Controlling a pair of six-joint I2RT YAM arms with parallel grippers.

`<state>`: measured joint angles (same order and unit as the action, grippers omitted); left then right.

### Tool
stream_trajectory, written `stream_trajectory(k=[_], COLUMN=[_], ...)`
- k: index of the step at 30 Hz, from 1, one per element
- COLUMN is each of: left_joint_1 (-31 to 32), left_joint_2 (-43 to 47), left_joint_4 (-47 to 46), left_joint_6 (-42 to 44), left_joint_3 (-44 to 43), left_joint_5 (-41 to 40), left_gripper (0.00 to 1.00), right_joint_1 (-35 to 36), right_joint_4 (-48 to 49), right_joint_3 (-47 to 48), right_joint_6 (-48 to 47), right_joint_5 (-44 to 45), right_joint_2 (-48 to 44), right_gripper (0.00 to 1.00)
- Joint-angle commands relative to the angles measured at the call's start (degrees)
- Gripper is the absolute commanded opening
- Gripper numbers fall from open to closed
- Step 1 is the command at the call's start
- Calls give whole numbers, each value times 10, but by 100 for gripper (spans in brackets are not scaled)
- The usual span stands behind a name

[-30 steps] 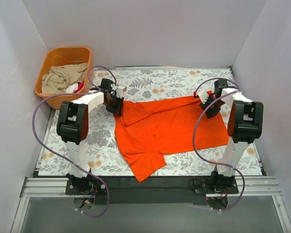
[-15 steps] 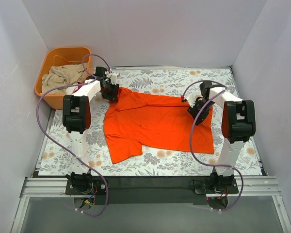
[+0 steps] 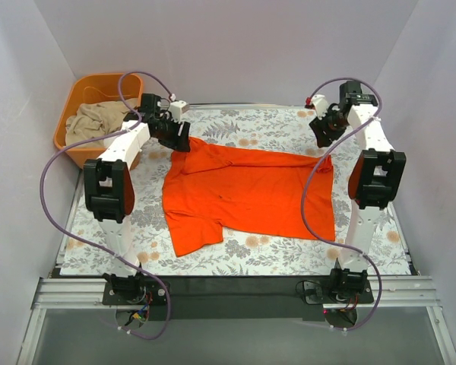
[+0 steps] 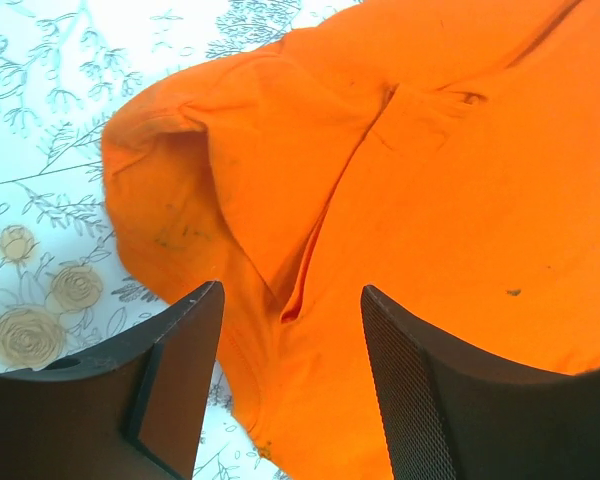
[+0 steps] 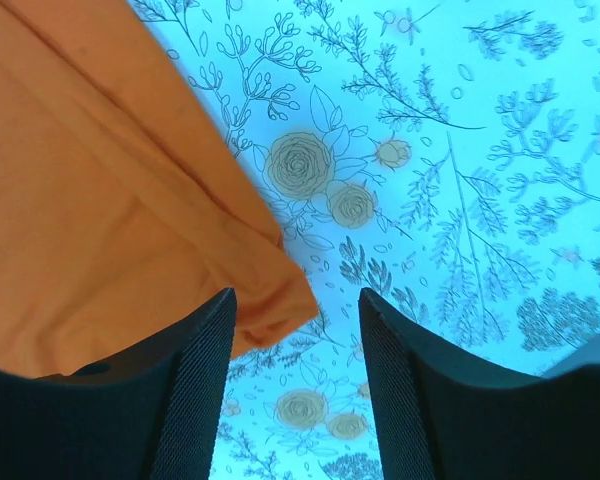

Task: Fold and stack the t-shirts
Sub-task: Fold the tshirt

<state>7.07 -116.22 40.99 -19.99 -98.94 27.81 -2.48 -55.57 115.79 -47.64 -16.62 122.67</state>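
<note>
Bright orange-red short-sleeved cloth t-shirt [image 3: 247,194] lies with its far side folded over on itself, in the middle of the flower-printed tablecloth [image 3: 365,251]. One sleeve points toward the near-left edge. Some shallow wrinkles run across the body.

Left gripper [image 3: 179,138]: sits over the shirt's far-left corner. Wrist view: fingers [image 4: 170,390] stand apart with no cloth pinched between them. The shirt [image 4: 430,200] fills most of the field beneath, and a rumpled fold with a seam runs down into the gap. The fingertips do not touch the fabric.

Right gripper [image 3: 324,131]: raised near the far-right corner of the table, beyond the shirt's far-right corner in the top view. Wrist view: fingers [image 5: 195,400] stand apart and hold nothing. The shirt's hemmed corner [image 5: 110,220] lies flat on the tablecloth [image 5: 460,150], its tip ending under the gap, closer to the finger on the right side of that view.

Rigid orange plastic tub [image 3: 70,102] stands off the far-left corner of the cloth. It holds crumpled beige fabric [image 3: 99,122].
</note>
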Motion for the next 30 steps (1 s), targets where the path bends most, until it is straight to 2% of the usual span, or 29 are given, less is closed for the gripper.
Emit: stream_trajectory(k=[1, 9, 13, 14, 16, 20, 23, 26, 30], left_joint_1=[13, 26, 32, 33, 35, 35, 36, 36, 36], left_joint_2=[-1, -8, -14, -15, -19, -23, -25, -23, -20], left_joint_4=[14, 5, 5, 5, 3, 3, 3, 5, 10], left_joint_6=[21, 21, 24, 26, 28, 28, 27, 31, 74], left_joint_3=[-7, 10, 19, 21, 22, 16, 11, 12, 23], left_joint_5=[24, 20, 17, 13, 9, 7, 5, 4, 7], left_gripper=[54, 54, 54, 54, 54, 53, 53, 53, 53], right_joint_1=[3, -10, -16, -16, -17, -17, -21, -23, -24], right_joint_4=[-30, -28, -31, -33, -38, -55, -66, -74, -76], right_joint_3=[36, 38, 34, 30, 25, 12, 8, 15, 16], right_joint_6=[5, 7, 14, 14, 8, 0, -5, -8, -18], right_joint_5=[27, 48, 34, 31, 25, 19, 16, 12, -7], right_joint_2=[54, 83, 86, 85, 83, 71, 70, 65, 40], right_gripper=[52, 63, 62, 60, 48, 39, 28, 4, 1])
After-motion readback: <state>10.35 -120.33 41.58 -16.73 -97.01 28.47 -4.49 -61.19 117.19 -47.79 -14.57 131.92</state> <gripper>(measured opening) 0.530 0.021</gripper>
